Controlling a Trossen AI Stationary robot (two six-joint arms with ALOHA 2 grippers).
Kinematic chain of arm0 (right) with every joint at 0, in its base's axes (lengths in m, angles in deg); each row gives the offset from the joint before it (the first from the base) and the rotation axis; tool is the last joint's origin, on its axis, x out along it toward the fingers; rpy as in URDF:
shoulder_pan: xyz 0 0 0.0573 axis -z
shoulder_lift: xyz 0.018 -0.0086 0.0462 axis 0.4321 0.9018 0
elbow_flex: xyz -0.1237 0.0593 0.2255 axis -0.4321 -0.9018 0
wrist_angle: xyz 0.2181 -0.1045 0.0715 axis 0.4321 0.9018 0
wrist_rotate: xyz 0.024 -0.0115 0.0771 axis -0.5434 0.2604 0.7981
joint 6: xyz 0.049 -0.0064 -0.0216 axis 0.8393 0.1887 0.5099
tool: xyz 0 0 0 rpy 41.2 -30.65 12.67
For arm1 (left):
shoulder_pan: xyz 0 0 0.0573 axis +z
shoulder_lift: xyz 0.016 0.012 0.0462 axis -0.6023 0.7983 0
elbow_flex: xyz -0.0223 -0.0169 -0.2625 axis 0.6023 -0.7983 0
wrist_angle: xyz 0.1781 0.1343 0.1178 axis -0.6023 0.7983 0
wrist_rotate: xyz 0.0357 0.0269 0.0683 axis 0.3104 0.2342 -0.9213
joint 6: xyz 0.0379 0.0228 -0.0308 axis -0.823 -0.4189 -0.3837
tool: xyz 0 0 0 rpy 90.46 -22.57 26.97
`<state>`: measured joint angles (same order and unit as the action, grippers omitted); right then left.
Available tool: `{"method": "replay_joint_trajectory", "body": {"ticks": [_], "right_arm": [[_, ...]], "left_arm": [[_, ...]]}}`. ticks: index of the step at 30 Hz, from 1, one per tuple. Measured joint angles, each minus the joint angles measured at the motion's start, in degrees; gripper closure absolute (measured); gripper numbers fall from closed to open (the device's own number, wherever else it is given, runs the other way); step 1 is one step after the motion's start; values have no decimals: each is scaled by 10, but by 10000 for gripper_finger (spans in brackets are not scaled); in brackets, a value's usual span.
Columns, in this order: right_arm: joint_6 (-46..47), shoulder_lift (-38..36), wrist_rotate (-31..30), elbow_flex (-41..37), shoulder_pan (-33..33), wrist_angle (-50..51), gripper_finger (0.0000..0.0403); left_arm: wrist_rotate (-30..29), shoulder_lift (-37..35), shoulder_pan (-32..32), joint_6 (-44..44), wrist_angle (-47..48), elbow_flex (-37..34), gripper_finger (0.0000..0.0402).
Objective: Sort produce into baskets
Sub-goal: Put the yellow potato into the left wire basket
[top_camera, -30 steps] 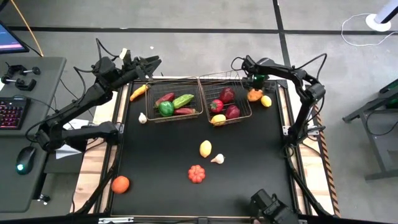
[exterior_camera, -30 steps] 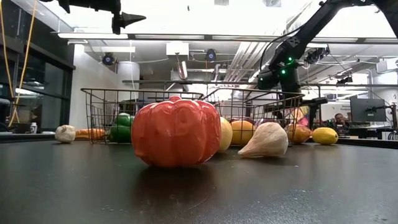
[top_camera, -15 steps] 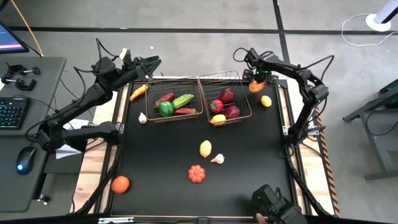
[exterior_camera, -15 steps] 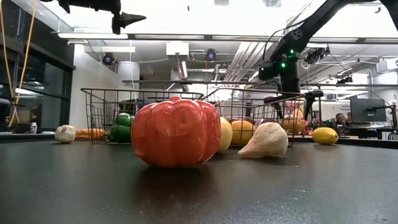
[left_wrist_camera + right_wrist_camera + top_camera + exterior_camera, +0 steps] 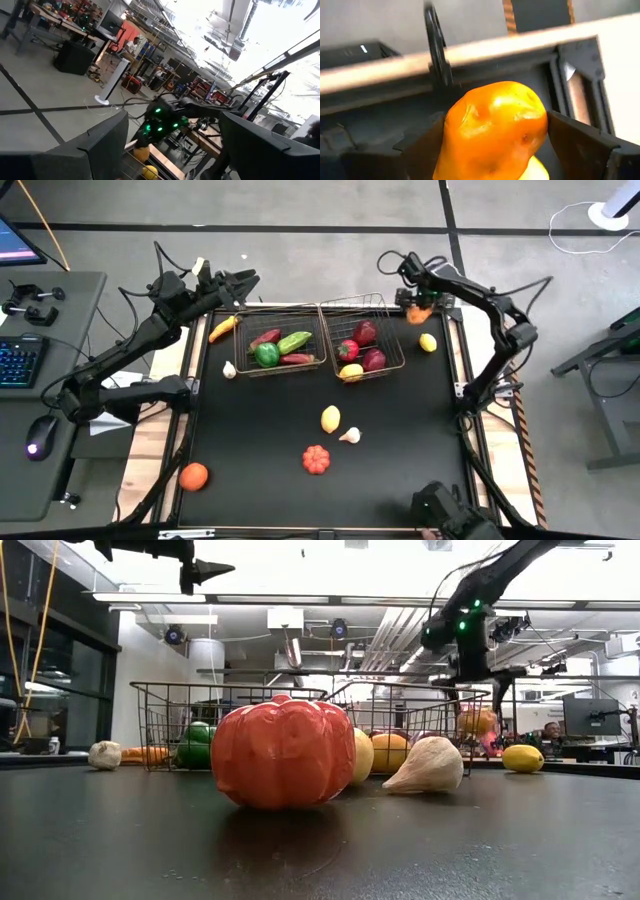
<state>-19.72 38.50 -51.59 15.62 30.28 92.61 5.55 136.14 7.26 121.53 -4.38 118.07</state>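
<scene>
Orange toy fruit [image 5: 492, 131] sits clamped between the right gripper's [image 5: 419, 306] fingers beside the right wire basket [image 5: 392, 338]; left gripper's [image 5: 240, 282] fingers stand apart.

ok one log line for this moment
right pincer: shut on orange fruit, lifted beside right basket | left pincer: open, empty, behind left basket

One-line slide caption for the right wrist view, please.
Right gripper holds an orange fruit between its fingers, lifted above the black table's corner.
</scene>
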Motion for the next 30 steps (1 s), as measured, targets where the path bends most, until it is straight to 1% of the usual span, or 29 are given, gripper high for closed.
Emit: {"method": "replay_joint_trajectory", "body": {"ticks": [3, 7, 10, 13, 15, 19, 24, 30], "right_arm": [[-9, -37, -22, 0, 0, -19, 77], [-44, -95, -11, 0, -1, -65, 77], [-71, -130, 35, 0, -18, -114, 77], [-90, -145, 89, 0, -51, -168, 77], [-93, -145, 119, 0, -79, -205, 77], [-94, -125, 160, 0, -151, -278, 77], [-93, -85, 182, 0, -244, -375, 77], [-73, -22, 233, 0, -329, -530, 77]], "left_arm": [[0, 0, 0, -10, 0, 0, 103], [0, 0, 0, -11, 0, 0, 103], [-2, 0, 0, -16, 0, 0, 103], [-11, 0, 0, -18, -1, 0, 103], [-23, 0, 0, -18, -1, 0, 103], [-37, 0, 0, -18, -2, 0, 103], [-38, 0, 0, -6, -2, 0, 103], [-39, 0, 0, 5, -2, 0, 103]]}}
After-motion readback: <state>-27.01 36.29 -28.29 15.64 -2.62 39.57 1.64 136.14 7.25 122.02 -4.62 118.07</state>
